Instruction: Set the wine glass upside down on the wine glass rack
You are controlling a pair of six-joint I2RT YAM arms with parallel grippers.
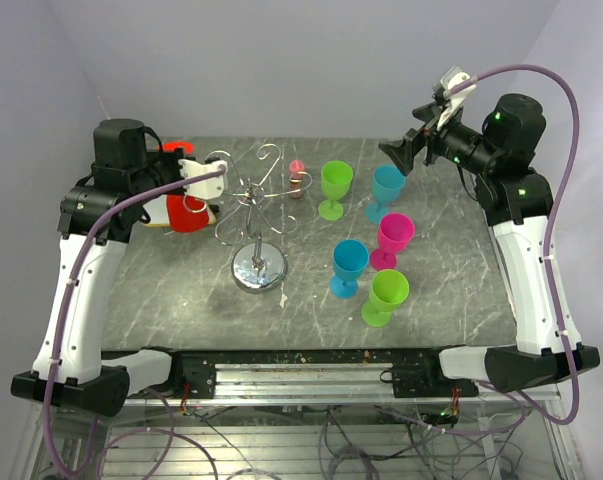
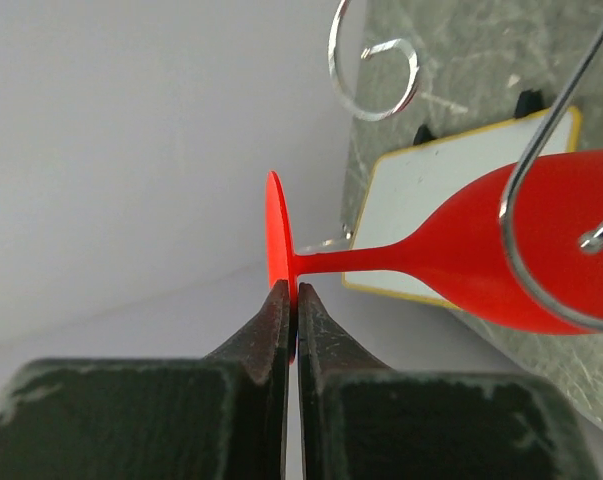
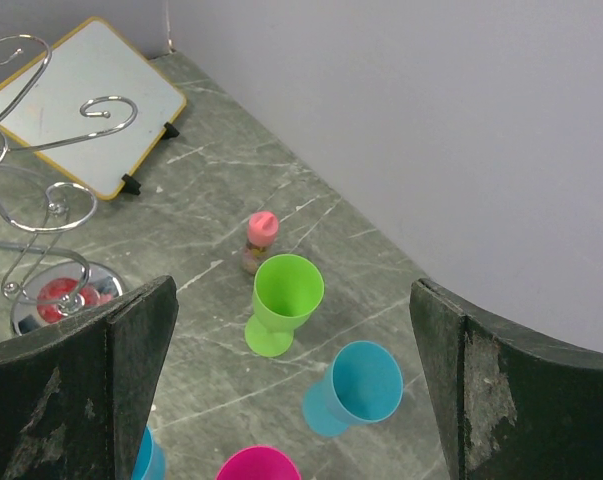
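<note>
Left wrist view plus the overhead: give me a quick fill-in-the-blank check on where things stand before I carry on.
1. The left gripper holds the ____ wine glass by its foot, close to the wine glass rack.
2. The jaws of the right gripper stand ____.
3. The small bottle behind the rack has a ____ cap.

Missing words: red; open; pink.

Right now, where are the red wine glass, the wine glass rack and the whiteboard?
red wine glass (image 2: 461, 250), left wrist view, on its bowl.
wine glass rack (image 1: 259, 270), top external view, on its round chrome base.
whiteboard (image 3: 111, 65), right wrist view, on its white face.
</note>
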